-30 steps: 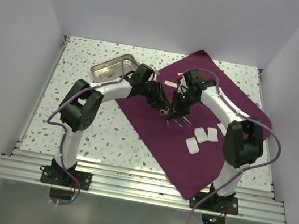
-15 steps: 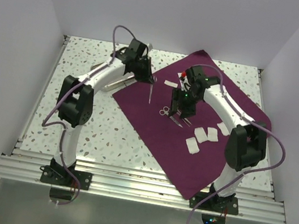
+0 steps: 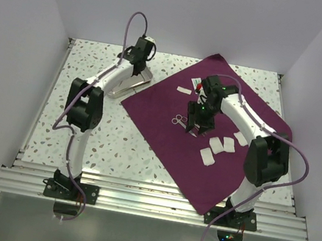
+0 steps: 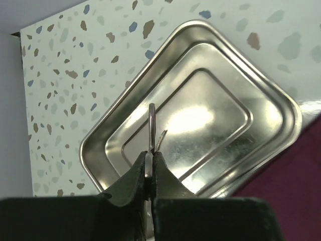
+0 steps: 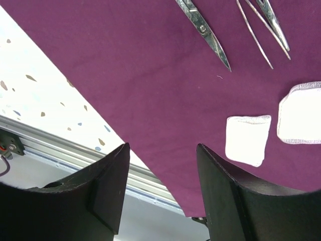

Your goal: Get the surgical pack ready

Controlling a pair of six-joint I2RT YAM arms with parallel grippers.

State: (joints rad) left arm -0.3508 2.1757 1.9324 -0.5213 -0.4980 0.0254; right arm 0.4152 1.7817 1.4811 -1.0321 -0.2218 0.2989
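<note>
**One tool (image 4: 152,125) pinched over the tray (image 4: 261,95), rest left on the cloth (image 5: 125,65)**

The thin steel tool is clamped tight in the left gripper (image 4: 151,154) and hung right above the tray, which sits beside the cloth's edge. The right gripper (image 5: 163,148) is spread wide with nothing in it, low over the cloth near the scissors (image 5: 205,30) and gauze (image 5: 247,139). Steel like that is probably light, stiff and slippery, so it's best pinched mid-shank. The tray walls look low, and plenty of room is left inside.
</note>
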